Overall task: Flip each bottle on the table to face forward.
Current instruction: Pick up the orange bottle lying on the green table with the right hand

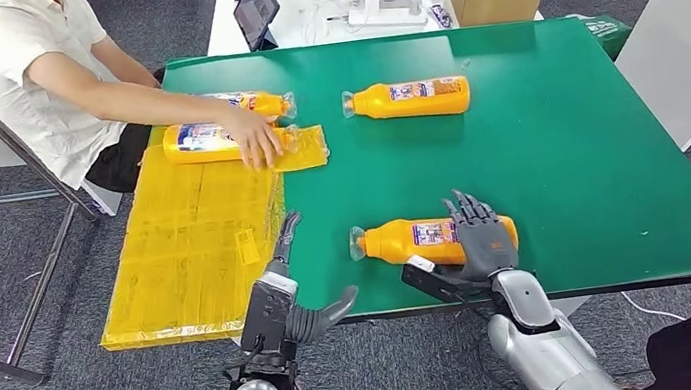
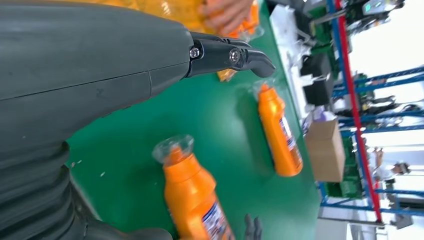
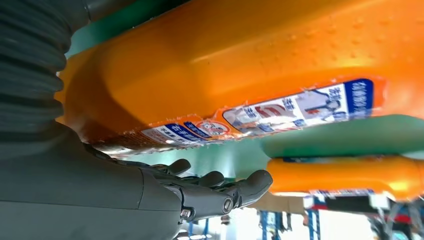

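Near bottle [image 1: 428, 238]: lies on its side right under the right hand, long axis running along the table edge, clear cap pointing toward the left hand, label up.
Right hand [image 1: 481, 238]: draped over the near bottle's base end, fingers [image 1: 469, 209] spread across its top; whether they actually grip it, I cannot tell.
Left hand [image 1: 287, 299]: empty, fingers apart, at the table's near edge, just beside the cap end of that bottle.
Far bottle [image 1: 410, 99]: well beyond both hands, also on its side, cap toward the left.
Person's hand [image 1: 253, 135]: far beyond the left hand, resting on two more bottles [image 1: 213, 137].
Green table [image 1: 568, 156]: carries it all.
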Controlling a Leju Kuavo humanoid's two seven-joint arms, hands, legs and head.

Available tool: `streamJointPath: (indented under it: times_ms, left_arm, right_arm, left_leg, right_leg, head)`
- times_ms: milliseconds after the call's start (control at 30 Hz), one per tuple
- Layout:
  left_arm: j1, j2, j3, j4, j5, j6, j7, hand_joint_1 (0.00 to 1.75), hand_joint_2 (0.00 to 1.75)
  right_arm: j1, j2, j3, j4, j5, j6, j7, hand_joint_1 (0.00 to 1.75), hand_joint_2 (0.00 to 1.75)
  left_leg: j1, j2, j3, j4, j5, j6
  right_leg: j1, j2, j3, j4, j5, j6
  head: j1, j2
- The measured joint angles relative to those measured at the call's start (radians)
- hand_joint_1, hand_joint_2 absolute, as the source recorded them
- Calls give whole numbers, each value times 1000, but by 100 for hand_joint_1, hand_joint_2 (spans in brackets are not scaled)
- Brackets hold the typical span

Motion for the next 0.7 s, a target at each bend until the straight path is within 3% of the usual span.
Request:
streamJointPath:
  times_ms: [267, 300, 433, 467, 700]
  left_arm:
    - [1, 0, -11, -4, 16, -47, 52, 0, 175]
    - [1, 0, -11, -4, 21, -57, 62, 0, 175]
    - [3, 2, -19, -8, 39, -85, 85, 0, 175]
    - [4, 2, -22, -8, 42, -88, 87, 0, 175]
    - [10, 5, -26, -16, 74, -104, 90, 0, 175]
  right_arm:
    - [-33, -21, 44, 4, 14, 138, 101, 0, 175]
    - [-36, -24, 50, 4, 13, 160, 111, 7, 175]
    - [-42, -41, 72, 4, 6, 206, 119, 168, 175]
    - [-41, -44, 76, 4, 5, 210, 117, 175, 175]
    - [-29, -86, 114, -26, -17, 240, 98, 175, 175]
  left_leg:
    - [0, 0, 7, 0, 0, 1]
    - [0, 0, 8, 0, 0, 2]
    - [0, -2, 12, 0, -1, 3]
    - [0, -2, 13, 0, -1, 3]
    - [-1, -2, 12, 0, 0, 4]
  right_leg:
    - [0, 0, 1, -1, 0, 0]
    - [0, 0, 1, -1, 0, 0]
    - [0, -1, 4, -2, -2, 2]
    - [0, -1, 4, -2, -2, 3]
    - [-1, -1, 9, -2, -1, 3]
  head:
    - [0, 0]
    - [0, 0]
    - [0, 0]
    - [0, 0]
    - [0, 0]
